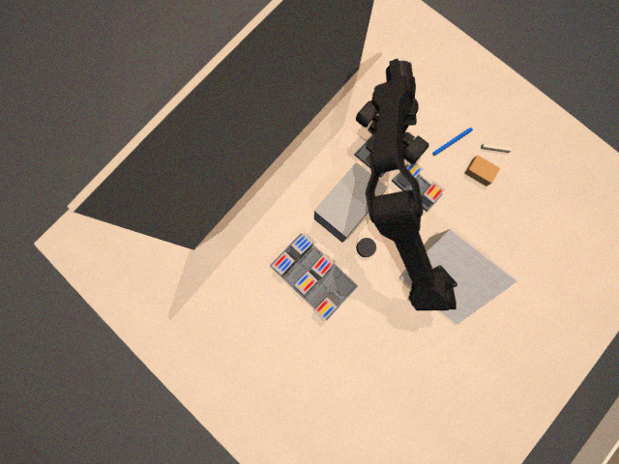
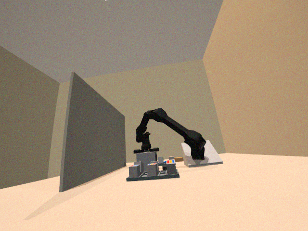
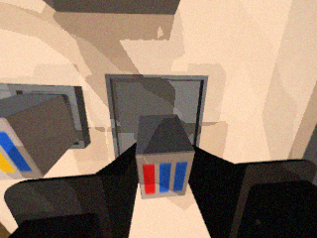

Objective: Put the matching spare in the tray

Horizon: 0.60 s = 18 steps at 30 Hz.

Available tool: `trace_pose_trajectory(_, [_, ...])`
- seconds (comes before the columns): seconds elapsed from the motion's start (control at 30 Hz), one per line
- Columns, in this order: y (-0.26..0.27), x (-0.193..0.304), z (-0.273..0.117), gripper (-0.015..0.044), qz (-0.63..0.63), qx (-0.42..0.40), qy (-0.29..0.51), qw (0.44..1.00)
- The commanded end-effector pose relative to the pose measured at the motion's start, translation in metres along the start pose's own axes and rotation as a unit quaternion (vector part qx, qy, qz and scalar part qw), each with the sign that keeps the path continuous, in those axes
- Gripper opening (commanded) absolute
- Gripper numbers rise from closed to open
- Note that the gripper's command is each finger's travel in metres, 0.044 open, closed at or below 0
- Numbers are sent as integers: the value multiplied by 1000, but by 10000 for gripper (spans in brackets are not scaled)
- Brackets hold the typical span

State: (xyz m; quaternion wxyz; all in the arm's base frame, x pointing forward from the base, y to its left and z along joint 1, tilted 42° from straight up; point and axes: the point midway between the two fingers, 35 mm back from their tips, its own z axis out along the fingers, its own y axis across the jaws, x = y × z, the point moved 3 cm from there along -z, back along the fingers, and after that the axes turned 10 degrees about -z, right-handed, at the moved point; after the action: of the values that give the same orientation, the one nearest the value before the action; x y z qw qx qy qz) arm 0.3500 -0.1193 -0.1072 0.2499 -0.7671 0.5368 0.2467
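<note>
Your gripper [image 3: 163,174] holds the spare [image 3: 163,158] between its fingers, the red-blue-blue code facing the wrist camera. Directly below and just ahead of the gripper lies the tray [image 3: 156,111], a grey-rimmed square on the surface [image 3: 238,59]. Off to the gripper's left stands another unit [image 3: 32,136] with blue and yellow stripes.

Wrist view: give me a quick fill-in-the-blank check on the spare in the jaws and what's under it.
1. The spare between the fingers shows three stripes: one red, then two ____.
2. Directly beyond the held spare lies a grey square ____ with a raised rim.
3. The neighbouring spare at the left edge shows blue and ____ stripes.
4. The gripper is ____ on the spare.

Missing words: blue; tray; yellow; shut
</note>
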Motion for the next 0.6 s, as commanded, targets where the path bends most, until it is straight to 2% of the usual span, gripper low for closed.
trace_pose_trajectory(0.0, [0,0,0,262,0,0,0,1000])
trace_pose_trajectory(0.23, [0,0,0,440,0,0,0,1000])
trace_pose_trajectory(0.3, [-1,1,-9,440,0,0,0,1000])
trace_pose_trajectory(0.57, [1,1,-105,440,3,1,0,1000])
